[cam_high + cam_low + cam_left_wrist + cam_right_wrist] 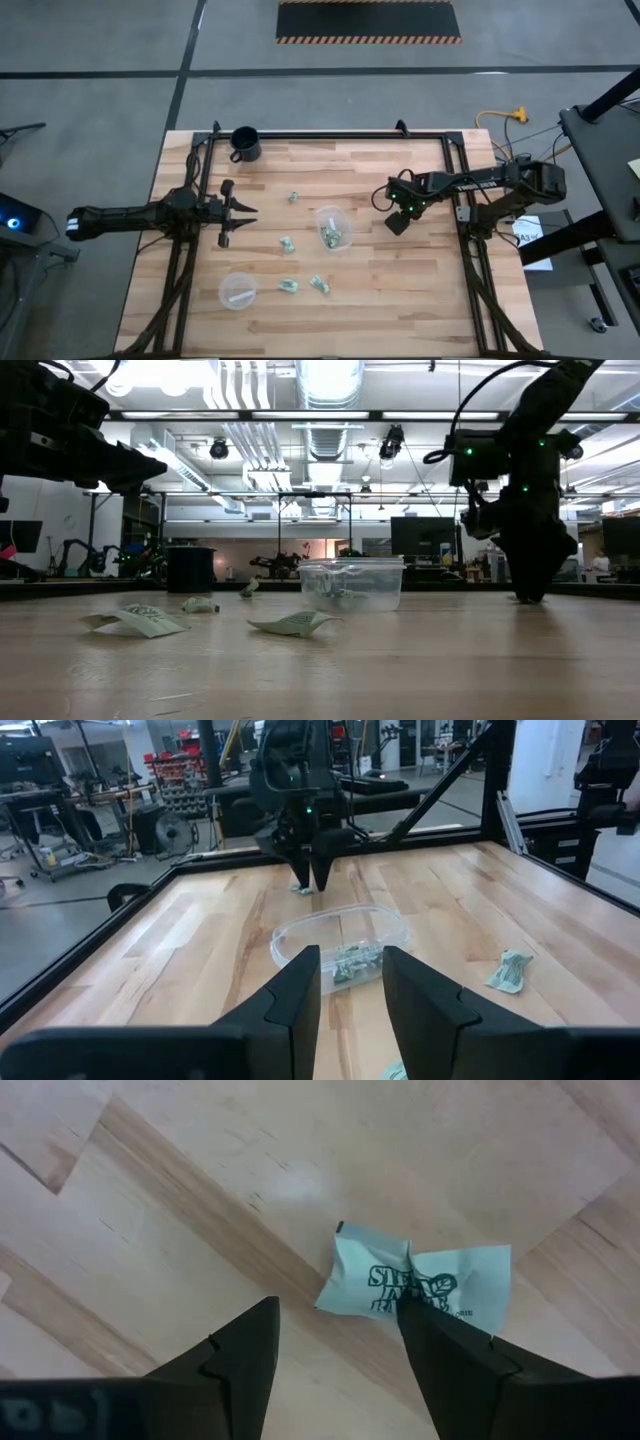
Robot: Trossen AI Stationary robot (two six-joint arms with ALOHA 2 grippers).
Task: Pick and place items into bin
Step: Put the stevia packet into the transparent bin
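Right wrist view: right hand open over flat wrapped item, long axis crossing fingers; left hand open.

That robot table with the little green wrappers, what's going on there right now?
Two arms are sorting small wrapped pieces into the clear cup, which already holds a few. The right gripper is down at the tabletop with its fingers open, one finger at the edge of a wrapped piece it has not closed on. The left gripper waits open at the left side, holding nothing. Several pieces lie loose on the table, near a black mug and a clear dish.
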